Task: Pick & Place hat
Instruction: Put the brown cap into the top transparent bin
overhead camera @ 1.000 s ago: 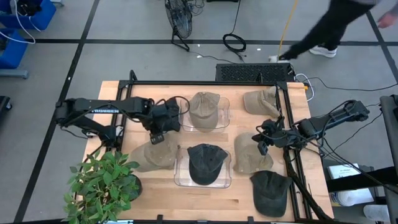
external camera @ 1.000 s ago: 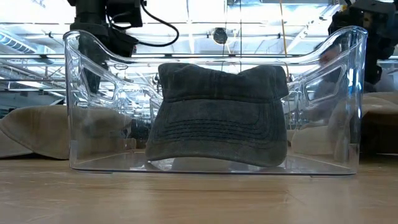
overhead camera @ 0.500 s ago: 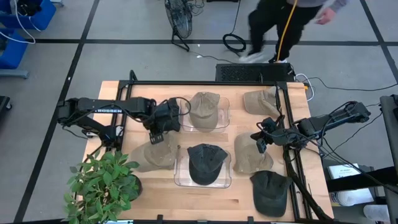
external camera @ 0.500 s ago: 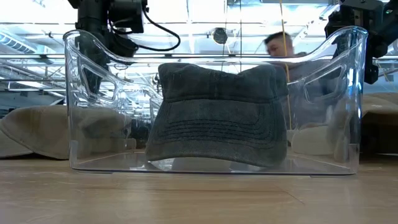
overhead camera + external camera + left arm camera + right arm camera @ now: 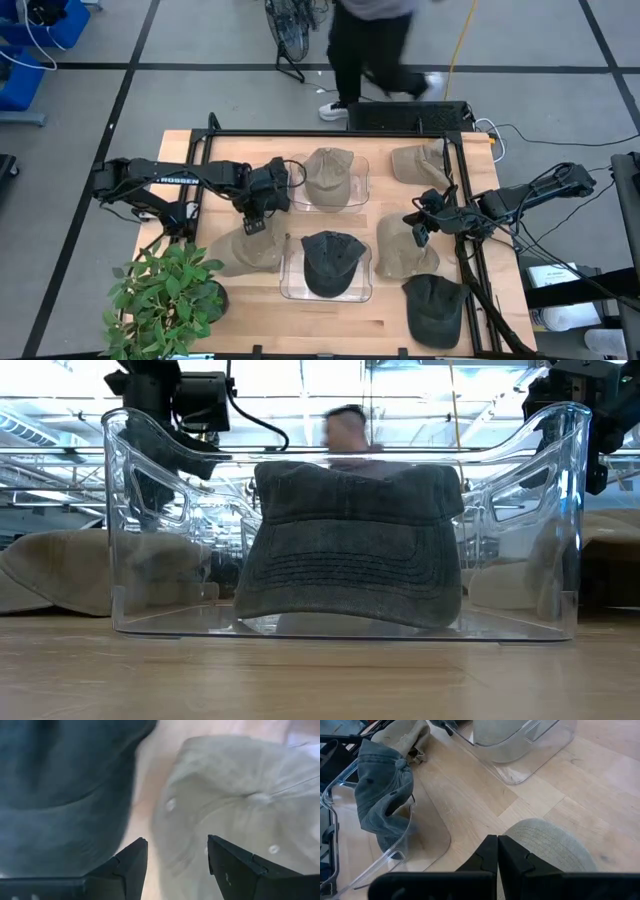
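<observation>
My bench sits in a lab or workshop hall, not a home. Grey tiled floor (image 5: 90, 100) with dark seams runs round the wooden table (image 5: 380, 312). A black metal frame (image 5: 330, 134) is bolted along the table edges. Loose cables (image 5: 377, 68) lie on the floor beyond the far edge, a yellow cord (image 5: 462, 40) beside them. A floor fan (image 5: 288, 28) stands nearby. Blue bins (image 5: 22, 80) sit off to the left. A person (image 5: 370, 40) walks past behind. Low view: rows of bright ceiling lights (image 5: 420, 380) over open space. Potted plant (image 5: 165, 292) on my near left corner.

White lettering, seemingly "TROSSEN", runs along the left arm (image 5: 170, 181); nothing else reads
</observation>
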Robot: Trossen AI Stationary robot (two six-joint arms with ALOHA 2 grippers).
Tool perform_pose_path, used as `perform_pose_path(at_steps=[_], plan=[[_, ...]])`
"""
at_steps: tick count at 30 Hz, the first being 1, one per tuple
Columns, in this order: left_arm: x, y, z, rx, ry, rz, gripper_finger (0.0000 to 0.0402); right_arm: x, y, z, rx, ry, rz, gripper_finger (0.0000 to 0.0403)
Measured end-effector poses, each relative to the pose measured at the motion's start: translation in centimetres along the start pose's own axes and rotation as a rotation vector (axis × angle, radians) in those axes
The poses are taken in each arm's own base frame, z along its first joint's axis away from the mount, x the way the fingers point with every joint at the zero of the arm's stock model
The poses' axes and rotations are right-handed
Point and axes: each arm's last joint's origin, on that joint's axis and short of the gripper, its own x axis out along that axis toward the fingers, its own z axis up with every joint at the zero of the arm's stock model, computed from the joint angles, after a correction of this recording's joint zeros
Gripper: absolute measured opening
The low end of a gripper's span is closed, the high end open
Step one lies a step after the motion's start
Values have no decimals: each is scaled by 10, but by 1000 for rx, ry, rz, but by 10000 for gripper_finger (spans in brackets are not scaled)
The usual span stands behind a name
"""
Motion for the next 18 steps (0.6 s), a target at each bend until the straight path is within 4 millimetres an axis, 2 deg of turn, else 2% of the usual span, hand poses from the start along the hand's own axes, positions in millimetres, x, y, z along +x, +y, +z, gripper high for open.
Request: perform_pose_path(at_steps=[14, 18], plan=[[30, -7, -22, 28, 78, -20, 175, 0, 0, 0, -15, -1, -1, 1], [33, -12, -26, 48, 93, -19, 147, 0, 0, 0, -19, -1, -1, 1]])
